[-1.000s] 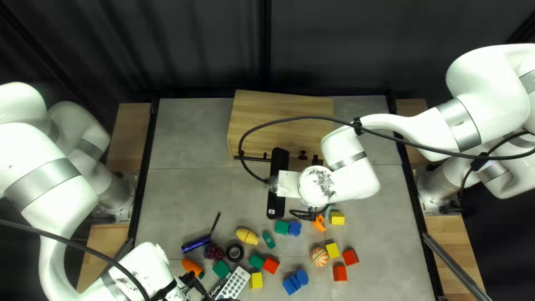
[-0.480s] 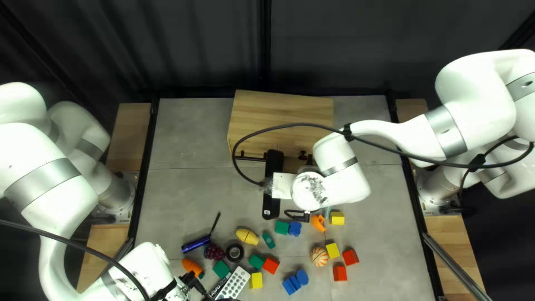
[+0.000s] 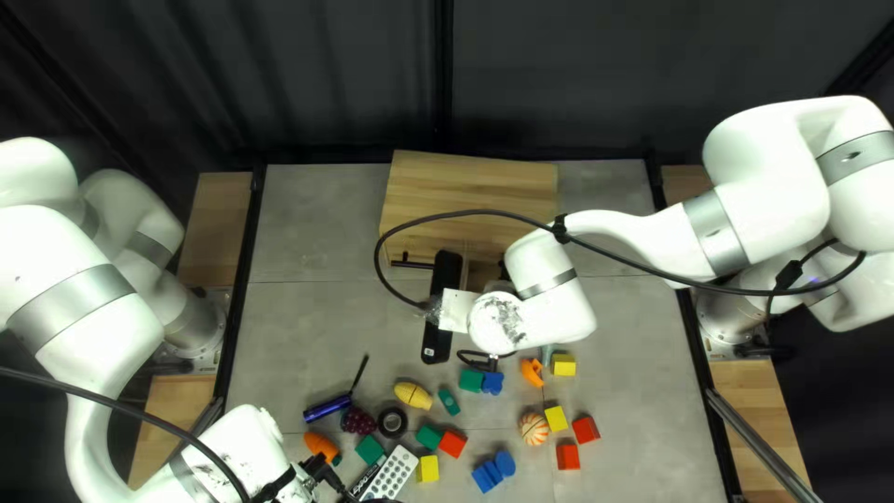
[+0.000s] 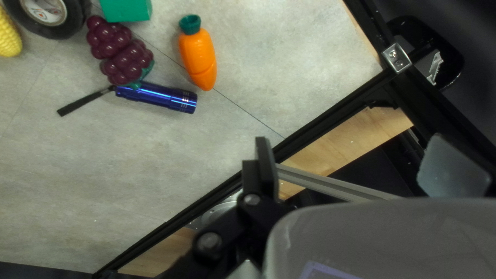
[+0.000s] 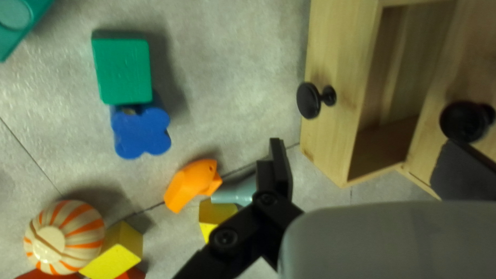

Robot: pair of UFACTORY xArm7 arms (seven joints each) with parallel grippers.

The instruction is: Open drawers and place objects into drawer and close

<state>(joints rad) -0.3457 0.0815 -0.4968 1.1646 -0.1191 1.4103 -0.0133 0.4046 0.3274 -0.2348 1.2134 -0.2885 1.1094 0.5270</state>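
In the top left view my right gripper (image 3: 441, 307), mostly hidden under its wrist, is over the table before the wooden cabinet (image 3: 470, 191). The right wrist view has this gripper (image 5: 367, 160) open, nothing between its fingers. One drawer (image 5: 336, 77) stands pulled out beyond it, black knob (image 5: 309, 100) on its front, its visible inside bare. Low at the top left view's left, my left gripper (image 3: 324, 471) is beside the orange carrot (image 3: 319, 445). That gripper (image 4: 356, 155) is open and holds nothing in its wrist view; the carrot (image 4: 199, 59) and blue flashlight (image 4: 160, 97) lie ahead.
Toy grapes (image 4: 121, 51), black tape (image 4: 57, 15) and toy corn (image 3: 413, 395) lie near the flashlight. A white dotted object (image 3: 391, 472) is at the near edge. A green block (image 5: 123, 71), blue piece (image 5: 139, 132), orange toy (image 5: 192, 183) and striped ball (image 5: 64, 237) are scattered before the cabinet.
My right arm has shifted left and slightly toward the near edge in the top left view. My left arm and the loose objects have stayed put.
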